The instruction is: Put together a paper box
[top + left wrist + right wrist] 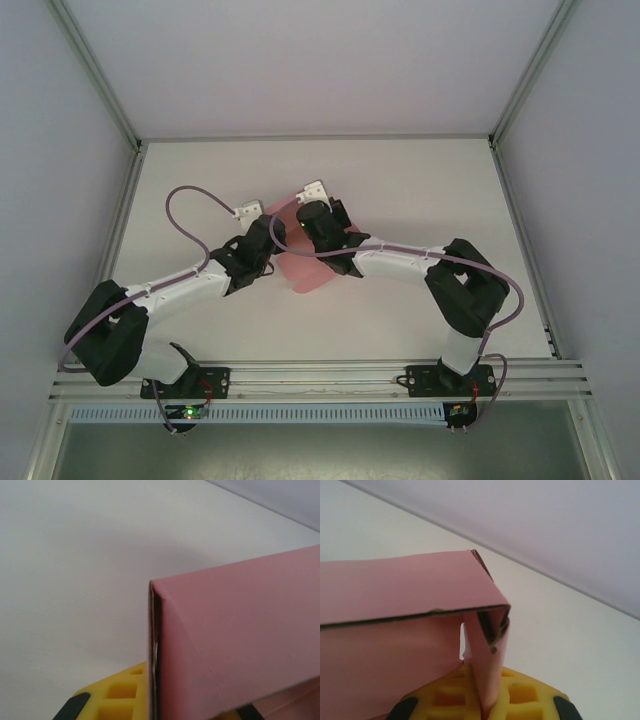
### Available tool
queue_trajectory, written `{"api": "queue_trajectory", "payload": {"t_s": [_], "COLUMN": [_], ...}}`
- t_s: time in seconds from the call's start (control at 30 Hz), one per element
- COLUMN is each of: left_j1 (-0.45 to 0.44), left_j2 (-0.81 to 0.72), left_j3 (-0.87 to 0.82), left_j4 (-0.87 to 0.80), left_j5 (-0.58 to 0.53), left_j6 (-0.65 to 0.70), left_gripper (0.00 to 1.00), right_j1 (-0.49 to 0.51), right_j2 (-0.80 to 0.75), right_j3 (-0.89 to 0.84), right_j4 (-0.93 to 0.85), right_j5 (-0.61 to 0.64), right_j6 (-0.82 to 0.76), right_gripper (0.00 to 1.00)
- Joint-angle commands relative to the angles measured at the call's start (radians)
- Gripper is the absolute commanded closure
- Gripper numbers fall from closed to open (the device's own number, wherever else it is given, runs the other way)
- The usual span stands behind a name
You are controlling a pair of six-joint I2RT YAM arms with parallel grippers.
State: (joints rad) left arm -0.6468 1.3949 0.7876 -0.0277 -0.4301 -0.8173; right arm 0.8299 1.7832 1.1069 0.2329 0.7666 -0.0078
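Note:
The paper box [303,272] is salmon-pink card, partly folded, held up between my two grippers at the table's middle. My left gripper [264,243] is shut on one edge of it. In the left wrist view the pink panel [240,640] covers the right side, its folded edge running down against a yellow finger pad [120,695]. My right gripper [308,226] is shut on the other side. In the right wrist view a folded flap of the paper box [385,590] comes down between the yellow pads [530,697], pinched tight at the right gripper [490,707].
The white table [420,190] has grey frame rails along its left and right sides and a wall at the back. Both arms reach inward from the near rail [320,375], with purple cables looping beside them.

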Motion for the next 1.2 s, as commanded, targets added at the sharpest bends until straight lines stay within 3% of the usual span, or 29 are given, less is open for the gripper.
{"api": "queue_trajectory", "payload": {"t_s": [0.0,0.13,0.33,0.4,0.53,0.67,0.77,0.93,1.07,1.17], "left_j1": [0.021,0.025,0.027,0.027,0.027,0.027,0.027,0.026,0.026,0.026], "left_j2": [0.006,0.041,0.017,0.006,-0.039,-0.069,-0.068,-0.071,-0.073,-0.068], "left_j3": [-0.014,-0.001,-0.002,-0.009,-0.099,-0.118,-0.081,-0.082,-0.08,-0.07], "left_j4": [-0.38,-0.473,-0.502,-0.452,-0.114,0.057,0.047,0.073,0.044,0.02], "left_j5": [-0.272,-0.33,-0.353,-0.317,-0.083,0.123,0.19,0.227,0.195,0.168], "left_j6": [-0.118,-0.17,-0.173,-0.117,0.085,0.148,0.159,0.155,0.147,0.15], "left_gripper": [1.0,1.0,1.0,1.0,1.0,1.0,1.0,1.0,1.0,1.0], "right_j1": [-0.142,-0.176,-0.203,-0.203,-0.196,-0.166,-0.139,-0.124,-0.124,-0.127], "right_j2": [0.031,0.05,0.076,0.046,-0.053,-0.097,-0.095,-0.099,-0.128,-0.152], "right_j3": [0.006,0.029,0.057,0.044,-0.073,-0.163,-0.162,-0.176,-0.184,-0.186], "right_j4": [-0.122,-0.152,-0.18,-0.195,-0.023,0.148,0.16,0.148,0.121,0.096], "right_j5": [0.518,0.587,0.577,0.459,-0.033,-0.317,-0.365,-0.4,-0.418,-0.442], "right_j6": [-0.021,0.0,0.023,0.06,0.014,-0.048,-0.093,-0.095,-0.097,-0.107], "right_gripper": [1.0,1.0,1.0,1.0,0.99,0.86,0.78,0.74,0.57,0.49]}}
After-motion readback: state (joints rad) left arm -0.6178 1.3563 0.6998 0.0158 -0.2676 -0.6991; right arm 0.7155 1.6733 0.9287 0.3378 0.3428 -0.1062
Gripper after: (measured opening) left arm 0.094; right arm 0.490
